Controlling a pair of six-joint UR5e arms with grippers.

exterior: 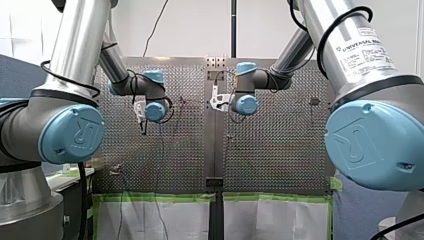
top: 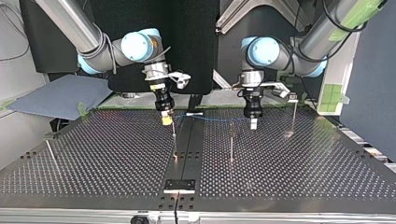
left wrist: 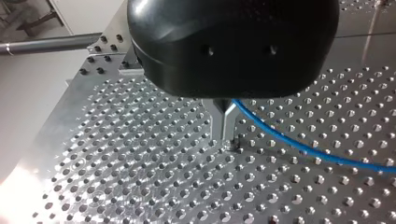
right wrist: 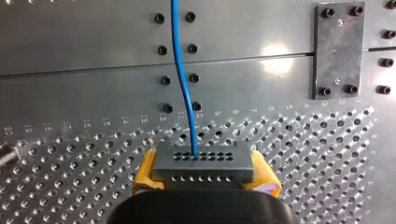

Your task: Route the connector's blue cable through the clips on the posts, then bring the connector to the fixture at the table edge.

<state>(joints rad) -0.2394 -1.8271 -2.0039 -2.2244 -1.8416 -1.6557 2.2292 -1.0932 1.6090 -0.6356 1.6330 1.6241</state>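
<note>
Right hand: the right hand is clamped on the connector, with one of its yellow pads pressed on each short end. It points straight down, low over the worktop.
Connector: the grey connector shows two rows of small holes and sits level between the pads, held above the perforated surface.
Blue cable: the blue cable leaves the connector's upper row of holes and runs ahead of the right hand across the centre strip. In the top view it spans, slightly slack, from the right hand to the left hand.
Left hand: the left hand has its metal fingers drawn together on the blue cable, with the tips close to the worktop. The cable trails away to one side, above the surface.
Posts: in the top view the first post stands just beside the right hand. The second post stands between the two hands and nearer the camera. The third post stands near the left hand, toward the view's right. Whether the cable sits in any clip cannot be told.
Fixture: the fixture lies on the centre strip at the worktop's near edge in the top view, well apart from the connector.
Plate: a screwed metal plate lies ahead of the right hand, off to one side of the cable.
</note>
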